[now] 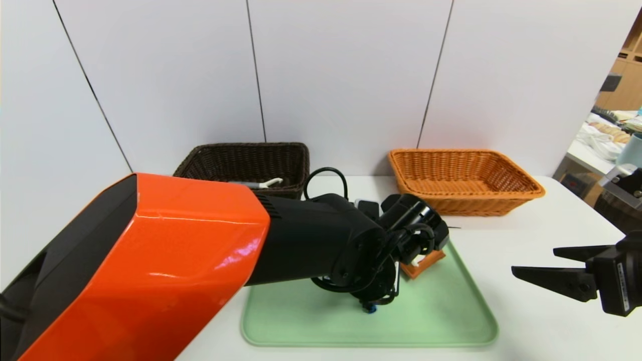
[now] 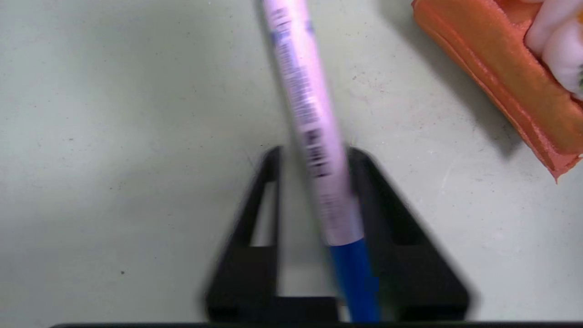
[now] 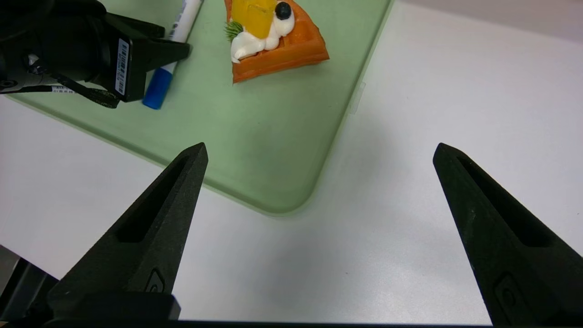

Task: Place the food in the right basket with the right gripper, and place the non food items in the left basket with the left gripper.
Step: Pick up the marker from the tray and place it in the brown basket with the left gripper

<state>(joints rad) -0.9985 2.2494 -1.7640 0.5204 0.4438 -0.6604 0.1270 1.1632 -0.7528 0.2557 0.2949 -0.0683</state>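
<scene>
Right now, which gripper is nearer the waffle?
Left. The left gripper is over the green tray, closing on the pen just beside the waffle. The right gripper hangs open off the tray, over the table.

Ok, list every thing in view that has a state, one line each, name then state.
left gripper: closing on the marker pen, down on the tray
marker pen: capped, between the fingers, not yet gripped
waffle toy: flat on the tray, untouched
peeler: lying in the dark brown basket
dark brown basket: upright, holds the peeler
orange basket: upright, nothing seen inside
green tray: flat on the table
right gripper: open, above the table beside the tray
</scene>
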